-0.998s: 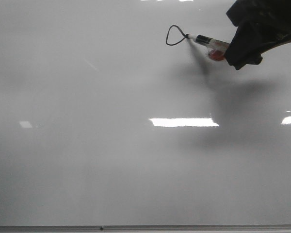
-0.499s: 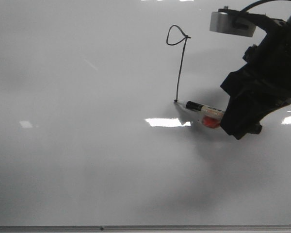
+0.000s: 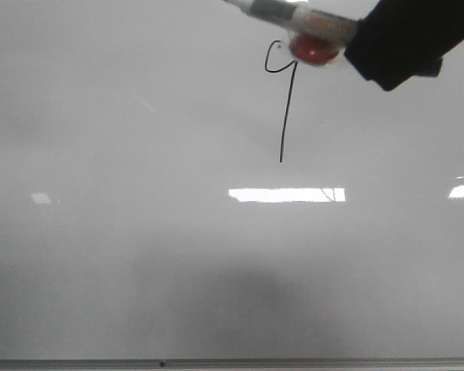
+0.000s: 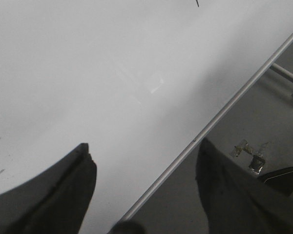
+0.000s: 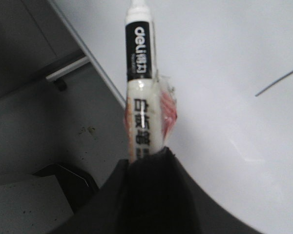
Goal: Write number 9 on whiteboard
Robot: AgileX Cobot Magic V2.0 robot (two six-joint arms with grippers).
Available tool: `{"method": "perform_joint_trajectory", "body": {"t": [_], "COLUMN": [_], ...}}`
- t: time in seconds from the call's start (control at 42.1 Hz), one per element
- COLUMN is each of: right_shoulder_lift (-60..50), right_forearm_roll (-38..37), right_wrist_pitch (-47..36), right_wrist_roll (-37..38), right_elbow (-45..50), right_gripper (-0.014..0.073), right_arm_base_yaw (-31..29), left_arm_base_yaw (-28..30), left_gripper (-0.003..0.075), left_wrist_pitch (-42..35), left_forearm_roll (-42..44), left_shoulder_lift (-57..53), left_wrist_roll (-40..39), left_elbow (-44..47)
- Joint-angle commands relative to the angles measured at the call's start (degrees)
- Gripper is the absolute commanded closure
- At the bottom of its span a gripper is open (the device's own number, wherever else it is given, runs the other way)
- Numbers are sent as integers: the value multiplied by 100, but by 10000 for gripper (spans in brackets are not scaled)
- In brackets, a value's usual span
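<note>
Black marker lines form the 9 (image 3: 282,100) on the whiteboard (image 3: 139,232), its loop partly hidden behind the marker (image 3: 294,19). Right jaws (image 3: 356,35) clamp the marker, lifted off the board. Left jaws (image 4: 141,195) hang spread apart over the whiteboard's edge, holding nothing.
</note>
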Motion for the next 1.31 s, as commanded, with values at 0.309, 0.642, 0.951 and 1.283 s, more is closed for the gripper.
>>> {"method": "perform_joint_trajectory", "body": {"t": [0.309, 0.642, 0.951, 1.283], "right_shoulder_lift": [-1111, -1116, -1116, -1116], "right_forearm_roll": [72, 72, 72, 72], "right_wrist_pitch": [318, 556, 592, 610], "right_wrist_roll": [-246, -246, -246, -246], "right_elbow": [336, 376, 376, 376], "right_gripper": [652, 652, 652, 652], "right_arm_base_yaw": [156, 156, 156, 156], "left_arm_base_yaw": [3, 3, 3, -225], "left_gripper": [281, 281, 281, 281], "left_wrist_pitch": [-334, -334, -351, 12], "left_forearm_roll": [-134, -134, -134, -1082], "left_shoulder_lift": [-76, -76, -76, 3], "left_wrist_roll": [-67, -67, -67, 831], "left_elbow": [-159, -159, -159, -351]}}
